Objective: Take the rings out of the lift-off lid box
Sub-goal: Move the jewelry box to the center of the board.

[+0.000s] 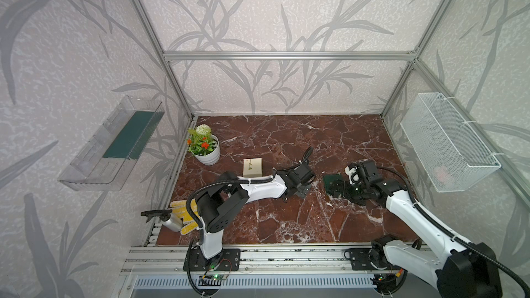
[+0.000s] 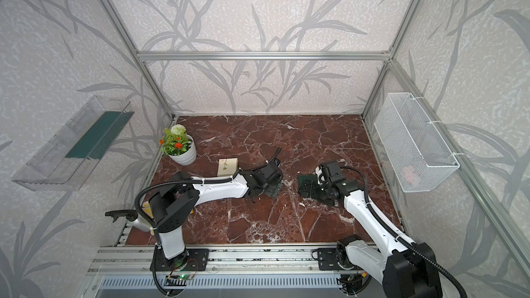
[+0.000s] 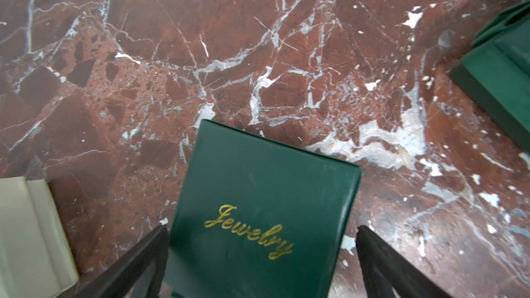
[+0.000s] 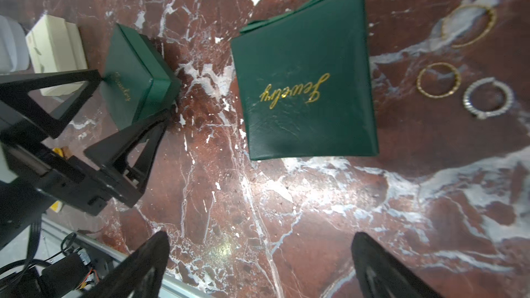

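Observation:
Three rings lie on the marble in the right wrist view: a large gold hoop (image 4: 491,21), a smaller gold one (image 4: 419,81) and a silver one (image 4: 487,80). Beside them a flat green box lettered "Jewelry" (image 4: 307,87) (image 1: 329,180) rests shut. A second green "Jewelry" box (image 3: 258,196) (image 4: 137,78) has its lid on and sits between the fingers of my left gripper (image 3: 262,242) (image 1: 301,192), which is open with a gap at one side. I cannot tell which is the lift-off lid box. My right gripper (image 4: 259,253) (image 1: 335,189) hangs open over bare marble.
A cream box (image 1: 252,167) stands behind the left arm, with a white flower pot (image 1: 208,153) at the back left. A yellow glove (image 1: 185,216) and a silver bottle (image 1: 169,222) lie front left. A wire basket (image 1: 447,144) and a clear shelf (image 1: 114,141) hang on the side walls.

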Motion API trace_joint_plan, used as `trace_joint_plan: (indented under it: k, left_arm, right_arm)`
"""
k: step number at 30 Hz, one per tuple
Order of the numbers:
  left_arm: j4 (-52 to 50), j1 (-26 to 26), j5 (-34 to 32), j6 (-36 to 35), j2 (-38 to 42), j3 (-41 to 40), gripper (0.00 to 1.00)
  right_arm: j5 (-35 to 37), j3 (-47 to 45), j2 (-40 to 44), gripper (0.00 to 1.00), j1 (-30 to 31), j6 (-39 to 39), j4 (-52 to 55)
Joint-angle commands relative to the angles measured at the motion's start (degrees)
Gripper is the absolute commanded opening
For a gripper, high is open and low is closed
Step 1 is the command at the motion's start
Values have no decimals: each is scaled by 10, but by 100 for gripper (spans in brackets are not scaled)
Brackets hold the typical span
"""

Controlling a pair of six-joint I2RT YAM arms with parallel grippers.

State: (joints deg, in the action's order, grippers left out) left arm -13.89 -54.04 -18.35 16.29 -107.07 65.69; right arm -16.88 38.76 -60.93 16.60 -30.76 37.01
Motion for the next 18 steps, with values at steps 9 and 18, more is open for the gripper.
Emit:
trace_joint_plan:
  k: [9, 18]
  left_arm:
    - [-9, 31, -86, 48, -8, -39, 99]
    - [-16, 94, -109, 81, 6, -64, 99]
  right_arm:
    - [86, 33, 7, 99, 2, 23, 50]
    - [89, 41, -18, 99, 2, 19, 36]
